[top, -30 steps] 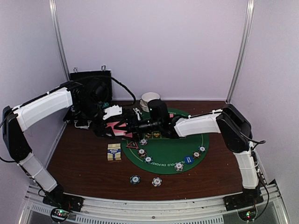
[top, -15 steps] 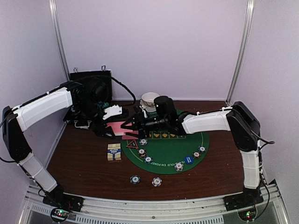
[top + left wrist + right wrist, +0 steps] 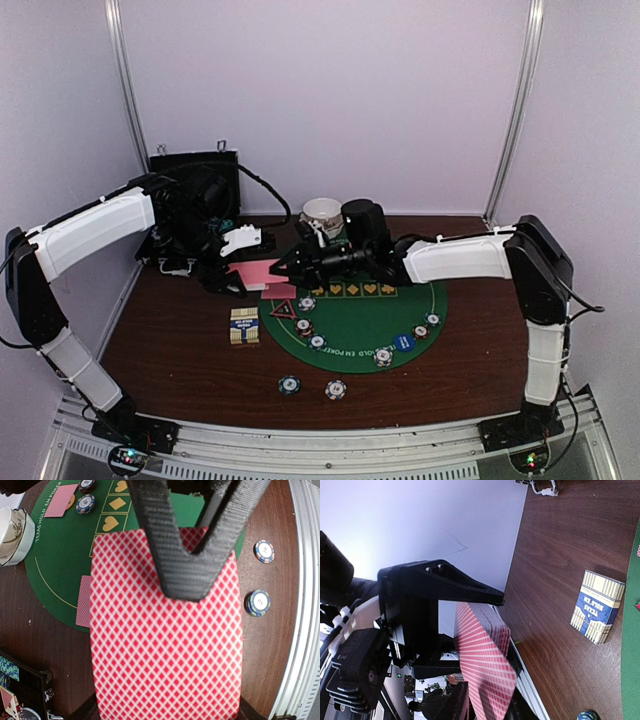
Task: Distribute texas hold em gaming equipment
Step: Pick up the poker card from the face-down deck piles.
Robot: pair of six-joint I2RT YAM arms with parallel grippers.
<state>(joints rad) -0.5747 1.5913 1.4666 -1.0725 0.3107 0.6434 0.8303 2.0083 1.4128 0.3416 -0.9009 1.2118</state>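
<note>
- Pink-backed playing cards (image 3: 165,650): a stack held above the worktop (image 3: 180,360), at the left edge of the green mat (image 3: 370,320).
- Left tool (image 3: 235,272) is clamped on the stack.
- Right tool (image 3: 182,582) has its fingertips nearly together on the top card; whether it grips cannot be told.
- Two poker chips (image 3: 289,384) lie on the worktop, just off the mat.

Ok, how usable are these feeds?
Left wrist: evenly lit, playing-card deck crisp but filling the frame, right hand over it soft. Right wrist: left hand a dark silhouette against the bright wall. Top external: even light, poker chips small and soft.
</note>
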